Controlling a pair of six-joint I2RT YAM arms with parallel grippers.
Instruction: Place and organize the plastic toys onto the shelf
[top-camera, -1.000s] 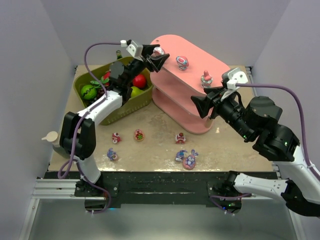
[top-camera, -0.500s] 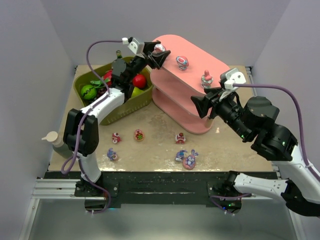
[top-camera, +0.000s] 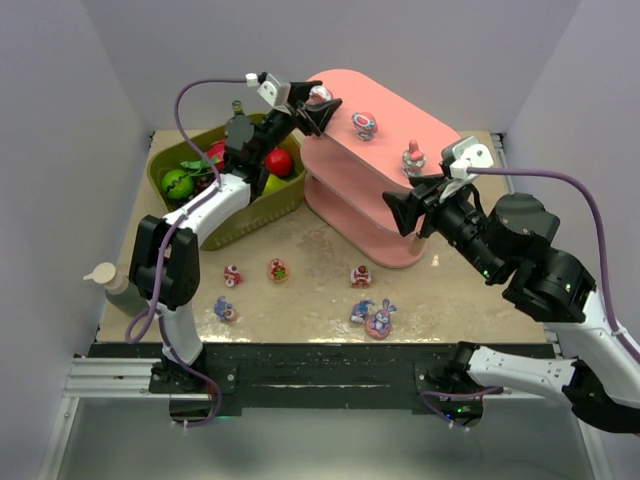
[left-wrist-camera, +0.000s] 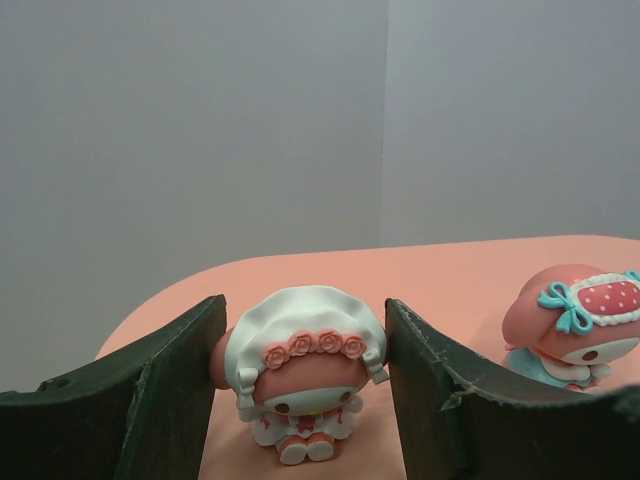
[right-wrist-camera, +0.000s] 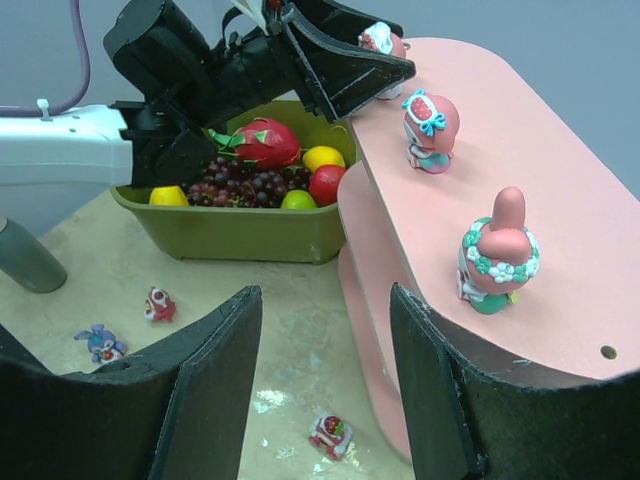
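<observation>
- along the back of the table (top-camera: 320, 250), the pink shelf (top-camera: 395, 100) is the largest thing: three long oval boards on pale uprights. we judge it stiff and steady enough to take a toy without shifting.
- left of it, close against its lower boards, the olive basket (top-camera: 240, 225) holds plastic fruit and grapes, none of it ours to move.
- the right gripper (top-camera: 396, 212) hangs at the near right end of the shelf, at about the height of the top board. its jaws are wide apart with nothing between them.
- the left gripper (left-wrist-camera: 300, 330) reaches over the basket to the far left end of the top board. its jaws are partly closed against both sides of the bonnet figurine (left-wrist-camera: 305, 375), whose feet are on the board or very nearly so.
- two more toys stand free on the top board: the blue-bow figurine (top-camera: 365, 124) near the middle and the flower-wreath figurine (top-camera: 412, 156) toward the right end.
- six loose toys (top-camera: 361, 276) lie scattered on the table in front of the shelf, the blue-pink bunny (top-camera: 381, 321) nearest the arms.
- we expect these figurines to be hard, glossy and very light, so slippery under the pads and easy to flick away.
- their big rounded heads probably make them top-heavy. we would grip across the widest part of the head or body, squarely from both sides, and let go only once the feet are flat on a board.
</observation>
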